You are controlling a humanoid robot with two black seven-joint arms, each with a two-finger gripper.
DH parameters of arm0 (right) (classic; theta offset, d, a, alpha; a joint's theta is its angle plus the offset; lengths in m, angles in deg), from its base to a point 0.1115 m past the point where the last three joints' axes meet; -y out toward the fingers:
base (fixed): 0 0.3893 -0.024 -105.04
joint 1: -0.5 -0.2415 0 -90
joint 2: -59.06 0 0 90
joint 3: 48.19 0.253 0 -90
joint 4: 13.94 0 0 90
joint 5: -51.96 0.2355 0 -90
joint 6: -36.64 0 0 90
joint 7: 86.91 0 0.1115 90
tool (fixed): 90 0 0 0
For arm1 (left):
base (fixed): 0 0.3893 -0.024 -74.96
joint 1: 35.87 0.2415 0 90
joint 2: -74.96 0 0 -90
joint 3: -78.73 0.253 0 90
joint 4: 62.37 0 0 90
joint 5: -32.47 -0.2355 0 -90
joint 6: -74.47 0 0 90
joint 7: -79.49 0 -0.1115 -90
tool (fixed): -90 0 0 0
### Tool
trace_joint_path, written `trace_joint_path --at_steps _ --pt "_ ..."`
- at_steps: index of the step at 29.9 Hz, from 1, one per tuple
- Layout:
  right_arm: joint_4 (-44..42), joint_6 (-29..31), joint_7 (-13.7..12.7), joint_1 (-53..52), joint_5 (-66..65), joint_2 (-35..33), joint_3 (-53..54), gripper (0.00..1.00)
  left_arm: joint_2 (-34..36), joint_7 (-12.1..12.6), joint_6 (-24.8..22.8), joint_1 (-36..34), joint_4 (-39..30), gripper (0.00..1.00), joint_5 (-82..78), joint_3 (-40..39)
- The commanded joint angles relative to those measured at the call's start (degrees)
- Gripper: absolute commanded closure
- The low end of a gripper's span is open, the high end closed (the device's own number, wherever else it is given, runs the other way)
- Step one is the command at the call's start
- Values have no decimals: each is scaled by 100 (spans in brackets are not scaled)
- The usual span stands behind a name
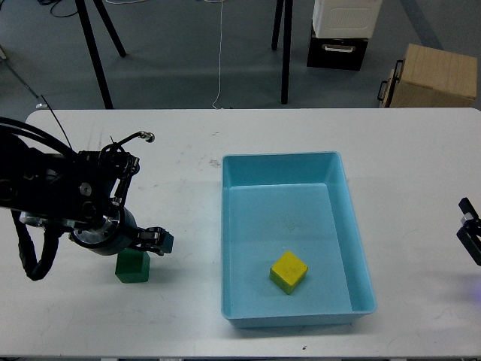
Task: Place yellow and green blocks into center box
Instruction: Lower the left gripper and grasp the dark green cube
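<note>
Green block (132, 265) just below left end effector (154, 242); its opening unclear; yellow block (288, 271) in tray (361, 248).

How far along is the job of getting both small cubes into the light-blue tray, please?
Half done: the bright yellow cube lies inside the light-blue plastic tray. The dark green cube sits on the white table, with the left gripper just above it, not visibly grasping. It remains to be moved.

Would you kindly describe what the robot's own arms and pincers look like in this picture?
The left arm is black, with bundled black cables looping along it, a round silver-grey wrist joint and small screws. Its pincer is small and black with a dark bluish tip. Only a small black part of the right pincer shows at the edge.
</note>
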Motion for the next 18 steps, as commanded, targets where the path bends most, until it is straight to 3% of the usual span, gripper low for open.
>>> trace_joint_path --at_steps 1,18 --pt "2 0 7 14 0 0 3 1 12 -10 2 97 69 0 -103 6" --pt "2 0 -2 31 -9 0 3 1 56 -10 169 546 236 0 -313 156"
